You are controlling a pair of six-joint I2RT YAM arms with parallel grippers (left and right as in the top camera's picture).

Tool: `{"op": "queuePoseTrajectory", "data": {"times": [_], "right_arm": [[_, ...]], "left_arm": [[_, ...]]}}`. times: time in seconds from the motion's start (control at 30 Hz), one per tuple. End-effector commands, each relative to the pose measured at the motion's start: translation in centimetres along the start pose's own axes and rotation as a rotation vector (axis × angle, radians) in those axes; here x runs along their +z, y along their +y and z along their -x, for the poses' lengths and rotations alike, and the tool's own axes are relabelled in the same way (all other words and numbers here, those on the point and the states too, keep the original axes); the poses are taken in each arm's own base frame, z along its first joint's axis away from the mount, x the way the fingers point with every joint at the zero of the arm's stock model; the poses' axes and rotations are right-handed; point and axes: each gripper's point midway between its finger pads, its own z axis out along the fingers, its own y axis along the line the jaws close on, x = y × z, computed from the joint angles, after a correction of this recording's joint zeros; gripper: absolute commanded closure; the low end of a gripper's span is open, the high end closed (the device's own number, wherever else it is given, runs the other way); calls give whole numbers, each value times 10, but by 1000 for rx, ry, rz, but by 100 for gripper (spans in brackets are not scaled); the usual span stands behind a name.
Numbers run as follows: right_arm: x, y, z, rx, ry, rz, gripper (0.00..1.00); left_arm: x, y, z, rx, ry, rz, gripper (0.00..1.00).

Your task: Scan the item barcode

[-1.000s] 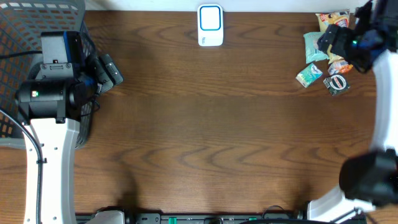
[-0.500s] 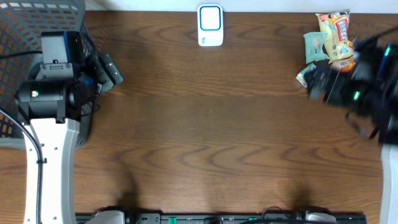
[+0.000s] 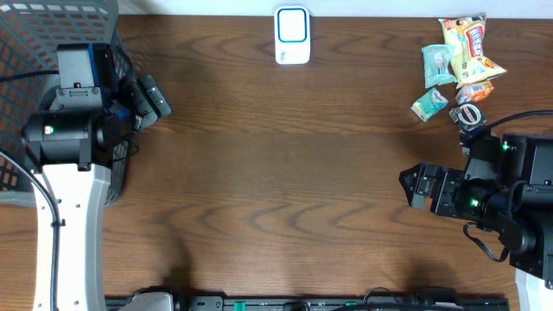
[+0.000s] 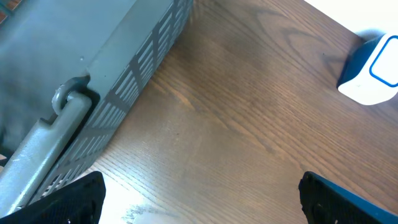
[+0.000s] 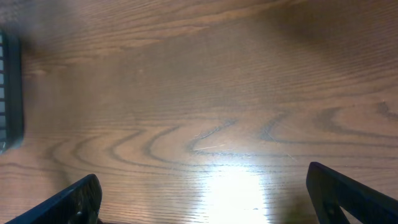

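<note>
left fingers (image 3: pixel 155 95) spread, beside basket (image 3: pixel 17 52) | right fingers (image 3: pixel 419 183) spread, over table (image 3: pixel 276 173)

Your left gripper (image 3: pixel 154 97) sits far left, pointing right, jaws spread wide and empty. Your right gripper (image 3: pixel 409 187) is low right, pointing left, jaws equally wide, nothing held

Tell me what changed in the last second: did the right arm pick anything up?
The right gripper swung from above the pile of small snack packets back toward its own base, open and empty. Nothing was taken. The left gripper, grey plastic mesh basket and white-and-blue scanner stayed put.
</note>
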Motion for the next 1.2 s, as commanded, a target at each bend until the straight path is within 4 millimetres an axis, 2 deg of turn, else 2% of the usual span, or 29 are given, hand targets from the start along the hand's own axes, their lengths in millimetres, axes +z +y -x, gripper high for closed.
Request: {"op": "queuePoseTrajectory", "data": {"times": [0.0,0.2,0.33,0.43,0.57,0.67,0.77,1.0,1.17], "right_arm": [[0,0,-3,-5,7,0,1],[1,-7,-1,-52,-6,-41,1],[11,-8,6,-130,-29,-37,1],[24,-15,-1,-120,-11,-44,1],[28,-30,-15,-117,-27,-93,1],[24,-41,-7,-142,-155,-149,1],[23,-39,1,-253,-305,-137,1],[39,-47,-15,-419,-524,-146,1],[50,-50,-15,-448,-687,-137,1]], "left_arm": [[-2,2,1,-13,-7,5,2],[-2,2,1,-13,-7,5,2],[-2,2,1,-13,-7,5,3],[-2,2,1,-13,-7,5,2],[-2,2,1,-13,-8,5,2],[-2,2,1,-13,-7,5,2],[-2,2,1,-13,-7,5,2],[-2,2,1,-13,-7,5,2],[-2,2,1,-13,-7,5,2]]}}
